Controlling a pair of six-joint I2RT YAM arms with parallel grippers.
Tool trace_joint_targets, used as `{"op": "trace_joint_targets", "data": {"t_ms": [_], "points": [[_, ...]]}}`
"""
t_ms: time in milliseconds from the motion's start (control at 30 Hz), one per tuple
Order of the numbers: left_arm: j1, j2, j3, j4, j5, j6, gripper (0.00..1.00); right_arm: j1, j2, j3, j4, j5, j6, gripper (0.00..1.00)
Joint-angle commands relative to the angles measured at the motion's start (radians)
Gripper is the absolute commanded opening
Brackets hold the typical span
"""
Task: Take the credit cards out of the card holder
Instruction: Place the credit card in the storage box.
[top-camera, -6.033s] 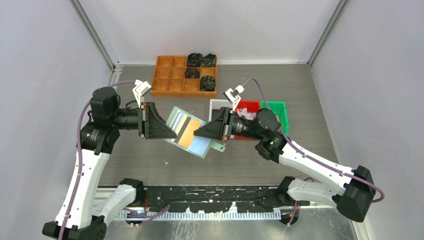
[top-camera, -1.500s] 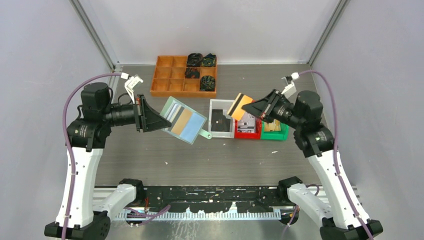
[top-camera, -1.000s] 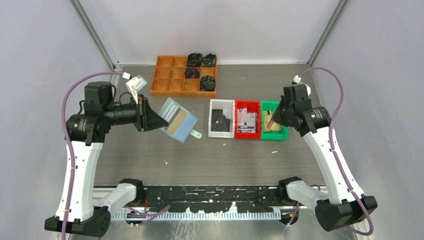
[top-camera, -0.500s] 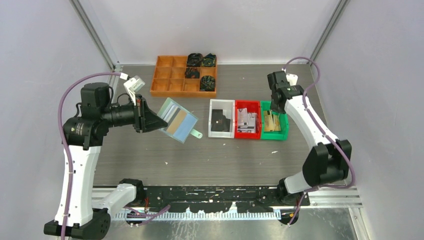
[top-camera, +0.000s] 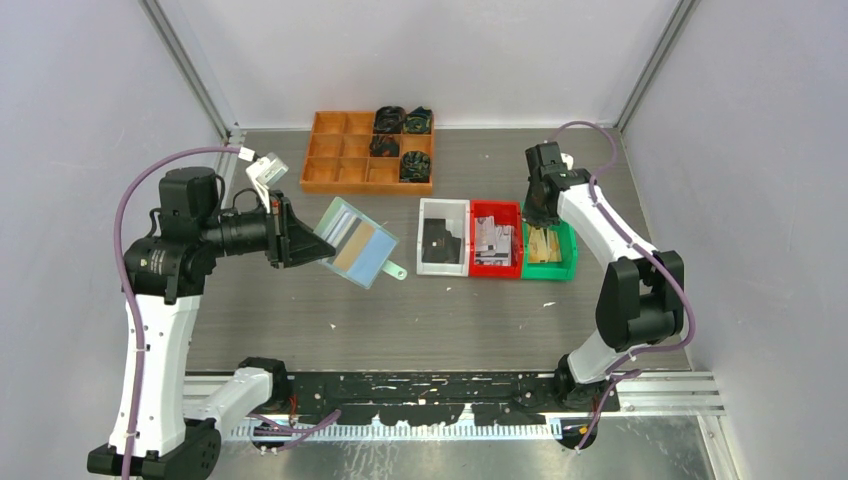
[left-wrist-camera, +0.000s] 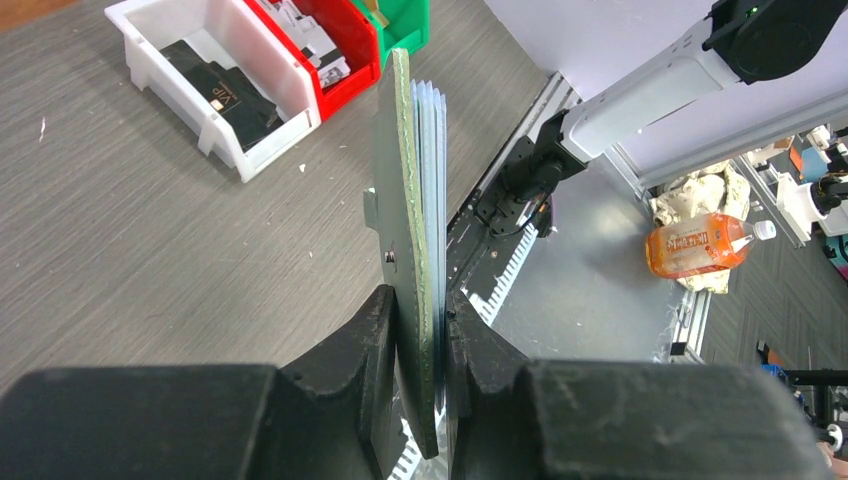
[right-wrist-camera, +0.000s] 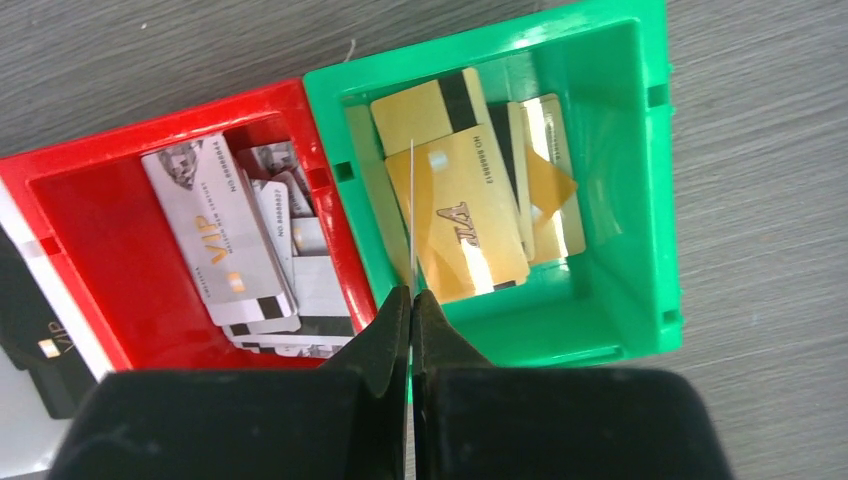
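Right gripper (right-wrist-camera: 411, 296) pinching credit card (right-wrist-camera: 411, 200) edge-on, above green bin (right-wrist-camera: 652, 200)

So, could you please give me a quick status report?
Left gripper clamped on card holder. Right gripper pinching one card edge-on over green bin. Nothing in the way.

The table (top-camera: 300, 320) is finished in a matt grey wood-grain, faintly streaked. The green bin (right-wrist-camera: 655, 200), red bin (right-wrist-camera: 90, 270) and white bin (left-wrist-camera: 225, 150) are moulded in smooth, glossy plastic. Glare is thrown off the gold credit cards (right-wrist-camera: 470, 230) — a slick plastic sheen. The card holder (left-wrist-camera: 395, 200) is seen as matt and soft-looking, the left gripper (left-wrist-camera: 418, 300) as dull black plastic.
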Motion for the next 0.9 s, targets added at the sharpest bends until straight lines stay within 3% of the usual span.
{"op": "trace_joint_targets", "data": {"t_ms": [0, 467, 867], "points": [[0.006, -0.018, 0.019, 0.034, 0.051, -0.010, 0.00, -0.010, 0.002, -0.010, 0.054, -0.072, 0.000, 0.01], [0.005, -0.016, 0.027, 0.040, 0.054, -0.020, 0.00, -0.093, -0.023, -0.108, 0.121, -0.167, 0.040, 0.01], [0.006, -0.010, 0.032, 0.031, 0.054, -0.018, 0.00, -0.096, -0.096, -0.123, 0.088, 0.009, 0.029, 0.37]]}}
